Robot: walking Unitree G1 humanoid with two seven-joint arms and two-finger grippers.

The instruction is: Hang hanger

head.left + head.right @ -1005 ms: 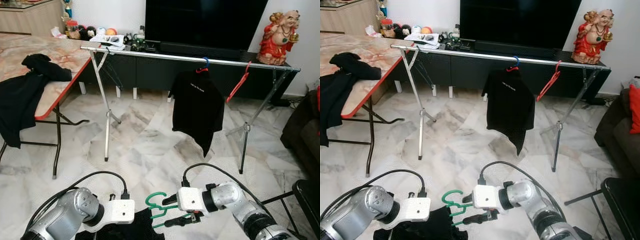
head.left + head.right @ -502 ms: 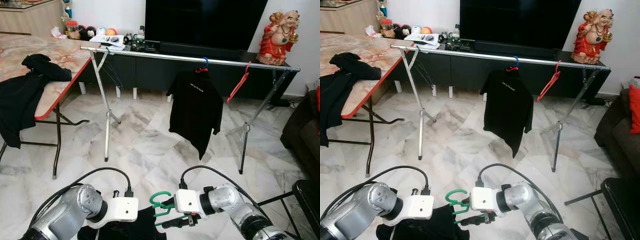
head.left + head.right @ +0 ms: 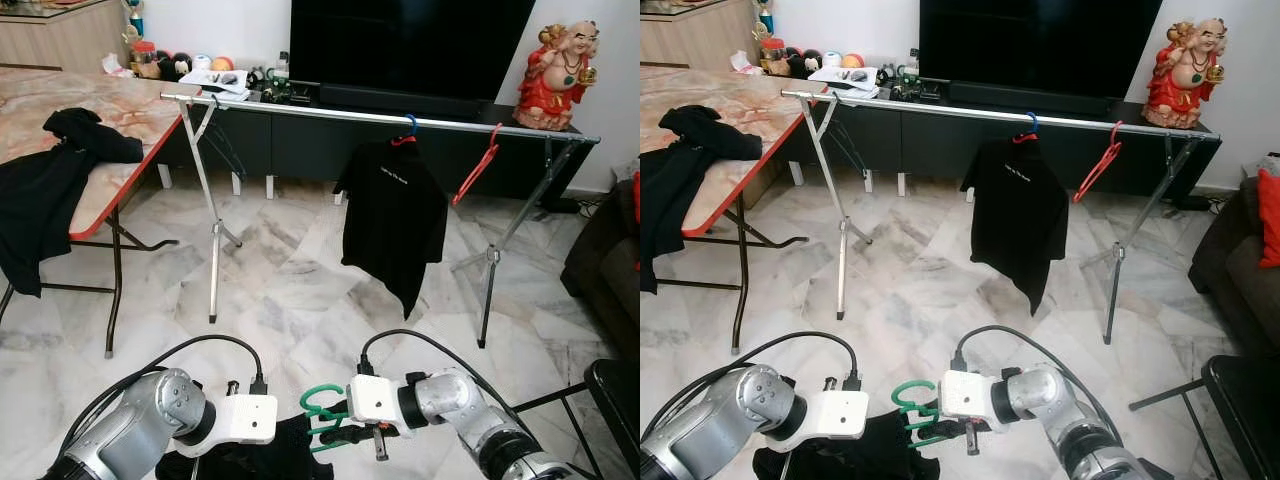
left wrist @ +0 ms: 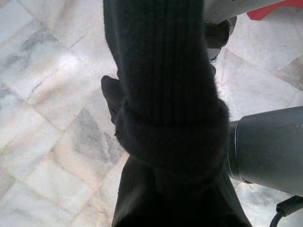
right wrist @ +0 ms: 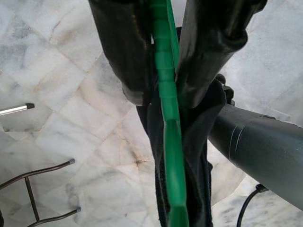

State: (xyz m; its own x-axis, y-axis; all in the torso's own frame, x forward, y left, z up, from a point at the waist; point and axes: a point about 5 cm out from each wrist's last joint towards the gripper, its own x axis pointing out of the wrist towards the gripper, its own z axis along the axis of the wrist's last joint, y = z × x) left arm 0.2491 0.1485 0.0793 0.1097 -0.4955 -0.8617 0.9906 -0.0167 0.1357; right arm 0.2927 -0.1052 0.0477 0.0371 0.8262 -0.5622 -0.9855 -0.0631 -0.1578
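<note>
right end effector (image 3: pixel 330 432) clamped on green hanger (image 3: pixel 318 402) | left end effector (image 3: pixel 275 445): black garment (image 3: pixel 262 462), grip unclear

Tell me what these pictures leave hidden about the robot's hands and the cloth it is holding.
- Left gripper: left wrist view, its fingers are buried in the black garment, so open or shut is unclear.
- Black garment: eye views, the bottom edge cuts it off.
- Green hanger: right wrist view, the right gripper is clamped on it; its ends are cut off.

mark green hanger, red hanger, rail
green hanger (image 5: pixel 163 94), right wrist view, on its shaft between the fingers.
red hanger (image 3: pixel 474 170), left eye view, on its sloping arm.
rail (image 3: pixel 300 108), left eye view, on a bare stretch of the bar.
</note>
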